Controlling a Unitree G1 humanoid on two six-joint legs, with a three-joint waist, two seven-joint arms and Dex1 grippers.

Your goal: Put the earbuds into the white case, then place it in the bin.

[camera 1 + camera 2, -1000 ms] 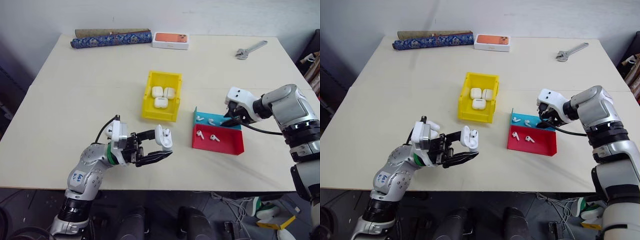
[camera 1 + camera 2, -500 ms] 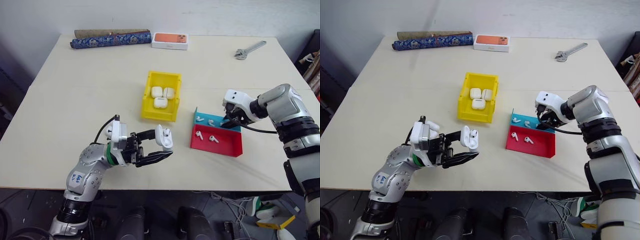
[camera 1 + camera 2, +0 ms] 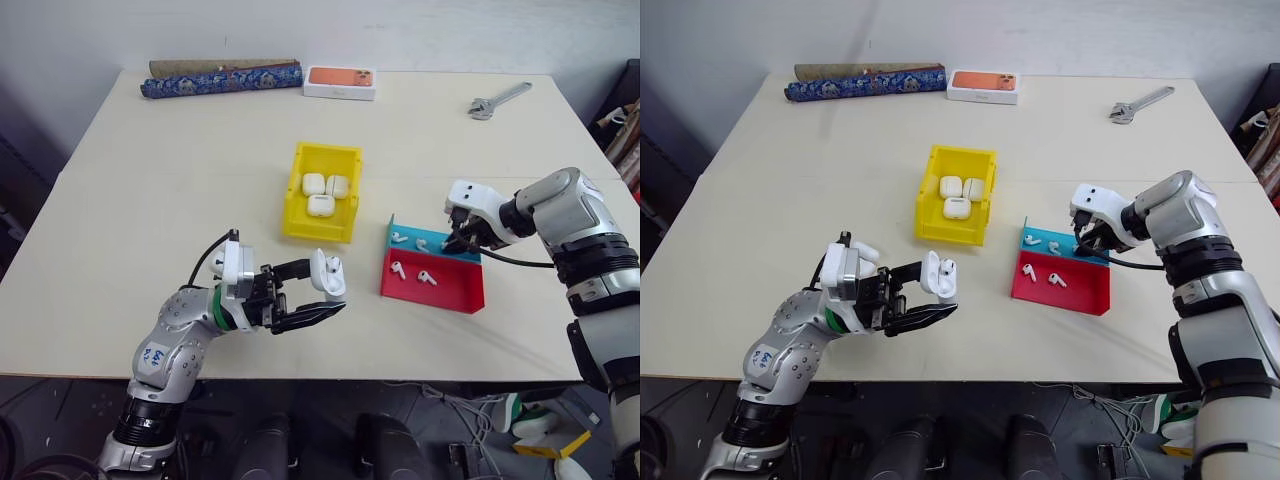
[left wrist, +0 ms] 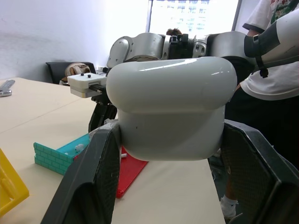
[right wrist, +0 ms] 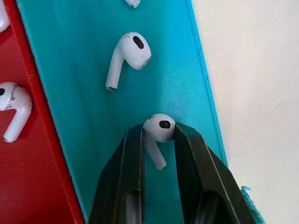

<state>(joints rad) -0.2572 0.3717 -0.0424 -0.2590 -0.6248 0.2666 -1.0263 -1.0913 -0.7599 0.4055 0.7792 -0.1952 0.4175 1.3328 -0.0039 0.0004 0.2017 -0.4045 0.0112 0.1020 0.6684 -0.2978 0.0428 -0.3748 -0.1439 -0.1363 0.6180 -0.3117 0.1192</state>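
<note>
Pinching an earbud in the blue tray, case waiting in my left.

My right gripper (image 5: 158, 154) clamps a glossy white earbud (image 5: 158, 128), stem down, in the blue tray (image 3: 432, 241), at four o'clock from the bin (image 3: 323, 191). My left gripper (image 3: 318, 297) holds the open case (image 3: 327, 274). Next, I judge: lift straight up, carry it to the case.

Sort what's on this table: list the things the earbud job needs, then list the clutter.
Job:
- white case, held open by the left gripper
- earbud in the blue tray, pinched by the right gripper
- other earbuds in the blue tray and the red tray
- yellow bin, three cases already inside

Clutter:
- wrench
- orange phone box
- rolled blue cloth
</note>
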